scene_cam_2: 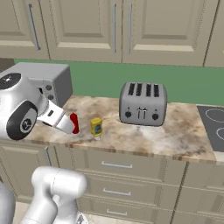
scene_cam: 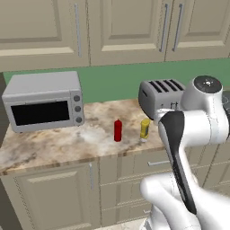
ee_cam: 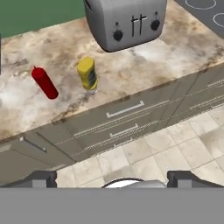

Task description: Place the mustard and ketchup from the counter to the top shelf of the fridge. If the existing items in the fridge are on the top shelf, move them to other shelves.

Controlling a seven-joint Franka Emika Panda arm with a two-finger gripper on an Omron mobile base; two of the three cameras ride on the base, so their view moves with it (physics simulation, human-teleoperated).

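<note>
Hand view: pincer [ee_cam: 112, 177] spread apart, high off the counter [ee_cam: 131, 70]; ketchup [ee_cam: 44, 82] and mustard [ee_cam: 88, 74] well beyond its tips

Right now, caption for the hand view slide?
Ketchup and mustard upright on the counter before the toaster, open claw hovering short of them.

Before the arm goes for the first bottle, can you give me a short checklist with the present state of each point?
1. Gripper open and empty: ok, both fingertips stand wide apart with nothing between them.
2. Mustard upright on the counter: ok.
3. Ketchup upright, apart from the mustard: ok.
4. Room around the bottles: ok, the toaster stands behind and to one side, not touching them.
5. Gripper near a bottle: not ok, it hangs out over the floor in front of the drawers.
6. Fridge open, top shelf free: cannot tell.
</note>
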